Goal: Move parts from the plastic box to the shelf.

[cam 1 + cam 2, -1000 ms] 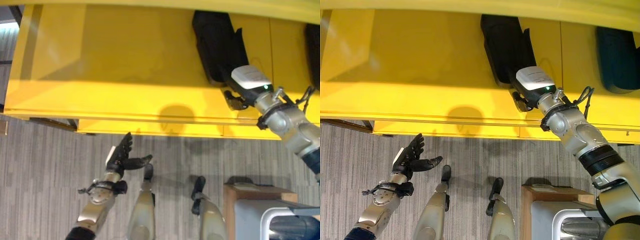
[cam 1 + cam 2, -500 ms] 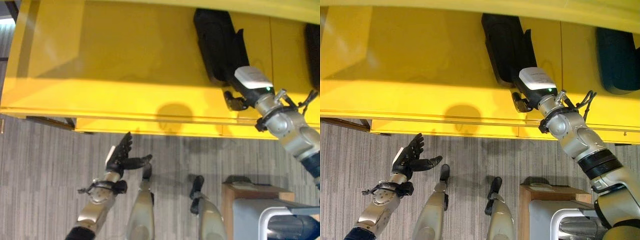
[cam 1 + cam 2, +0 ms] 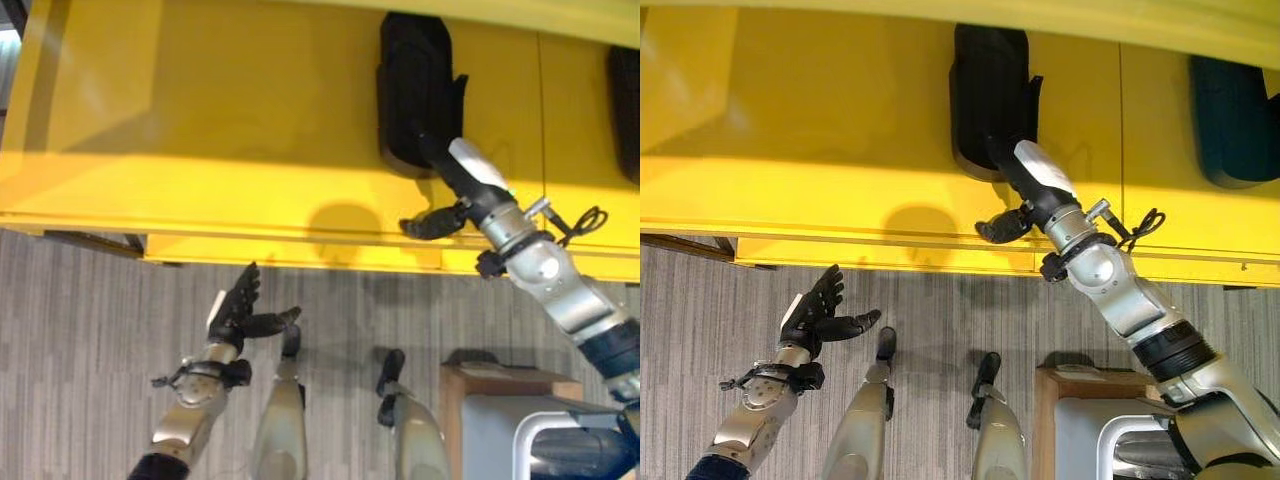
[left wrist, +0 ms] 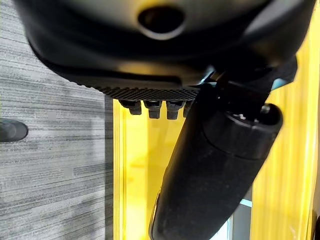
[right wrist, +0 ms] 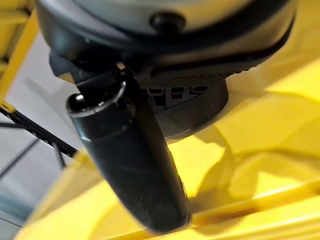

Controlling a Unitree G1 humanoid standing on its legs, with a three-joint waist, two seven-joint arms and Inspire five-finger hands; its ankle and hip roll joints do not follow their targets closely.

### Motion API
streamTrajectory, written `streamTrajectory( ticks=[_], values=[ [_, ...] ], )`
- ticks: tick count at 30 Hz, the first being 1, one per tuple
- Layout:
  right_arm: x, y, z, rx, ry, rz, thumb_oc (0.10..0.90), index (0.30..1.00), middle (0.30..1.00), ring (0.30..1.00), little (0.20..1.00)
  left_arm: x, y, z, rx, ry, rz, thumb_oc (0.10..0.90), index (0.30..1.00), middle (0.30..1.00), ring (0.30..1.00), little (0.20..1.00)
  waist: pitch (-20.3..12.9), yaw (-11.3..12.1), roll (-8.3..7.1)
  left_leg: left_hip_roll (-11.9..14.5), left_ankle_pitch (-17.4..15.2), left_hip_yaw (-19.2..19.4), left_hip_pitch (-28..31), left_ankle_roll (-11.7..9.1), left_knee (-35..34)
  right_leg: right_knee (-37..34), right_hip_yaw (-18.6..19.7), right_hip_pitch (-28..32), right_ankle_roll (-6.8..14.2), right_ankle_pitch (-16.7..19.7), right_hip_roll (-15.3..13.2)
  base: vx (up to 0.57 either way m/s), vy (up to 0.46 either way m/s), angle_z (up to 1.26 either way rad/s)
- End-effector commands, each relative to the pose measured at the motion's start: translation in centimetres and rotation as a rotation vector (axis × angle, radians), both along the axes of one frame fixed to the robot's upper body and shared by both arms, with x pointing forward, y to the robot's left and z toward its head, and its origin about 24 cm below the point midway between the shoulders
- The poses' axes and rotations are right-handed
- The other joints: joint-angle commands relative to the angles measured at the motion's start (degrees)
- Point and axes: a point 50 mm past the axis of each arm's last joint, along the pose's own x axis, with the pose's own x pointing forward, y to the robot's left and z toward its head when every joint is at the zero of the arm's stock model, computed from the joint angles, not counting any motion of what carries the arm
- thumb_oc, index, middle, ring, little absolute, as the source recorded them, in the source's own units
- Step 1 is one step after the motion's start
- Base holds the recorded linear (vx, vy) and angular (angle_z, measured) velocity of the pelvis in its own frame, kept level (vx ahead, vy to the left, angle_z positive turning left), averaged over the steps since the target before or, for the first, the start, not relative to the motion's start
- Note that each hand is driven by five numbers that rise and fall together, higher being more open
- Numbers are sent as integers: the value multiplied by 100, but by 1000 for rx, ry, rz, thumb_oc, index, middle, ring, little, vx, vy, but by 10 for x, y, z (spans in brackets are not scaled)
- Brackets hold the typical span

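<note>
We look down on a long, bright yellow shelf [image 3: 200, 130] as our right hand [image 3: 1025, 195] reaches onto it, fingers straight against the near end of a black, rounded, moulded plastic part [image 3: 985, 95] that lies flat on the yellow surface, pointing away from us. The thumb juts sideways over the shelf's front edge and nothing is curled round the part, so we read the hand as open, pressing or nudging and not gripping. A second dark, rounded part [image 3: 1230, 120] lies on the shelf well apart to the right. Our left hand [image 3: 235, 310] hangs low over the grey striped carpet floor [image 3: 80, 350], fingers spread and relaxed, holding nothing. At the lower right we see the corner of a brown wooden box [image 3: 1080, 385] beside a grey, light-rimmed plastic container [image 3: 1140, 445]; what it holds is hidden from us. We judge the black part stiff and fairly light, its smooth shell likely to slide on the yellow surface under a push. To lift it, we would take hold across its narrower sides near the middle, where thumb and fingers can close on opposite edges.
</note>
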Motion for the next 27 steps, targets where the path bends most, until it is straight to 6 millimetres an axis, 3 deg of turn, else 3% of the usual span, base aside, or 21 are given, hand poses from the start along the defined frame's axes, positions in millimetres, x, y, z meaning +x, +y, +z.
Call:
streamTrajectory(
  ticks=[1, 16, 27],
  values=[
    [-13, 13, 36, 86, -150, 125, 900, 1000, 1000, 1000, 1000, -4, 7, 27, -9, -133, -5, 900, 1000, 1000, 1000, 1000, -395, -16, -120, 327, -365, -38, 19, -28, 420, -64, 278, 42, 113, 343, -227, 0, 0, 0],
    [-17, 0, 53, 42, -277, 41, 900, 1000, 1000, 1000, 1000, -5, 10, 27, 5, -137, 10, 900, 1000, 1000, 1000, 1000, -423, -16, -156, 322, -388, -51, -6, -29, 469, -48, 276, 52, 122, 339, -227, 0, 0, 0],
    [-5, -21, 45, 15, -235, -83, 900, 1000, 1000, 1000, 1000, -5, 12, 27, 8, -135, 13, 900, 1000, 1000, 1000, 1000, -447, -28, -165, 331, -395, -67, -20, -35, 508, -11, 286, 41, 115, 323, -206, 0, 0, 0]
  ],
)
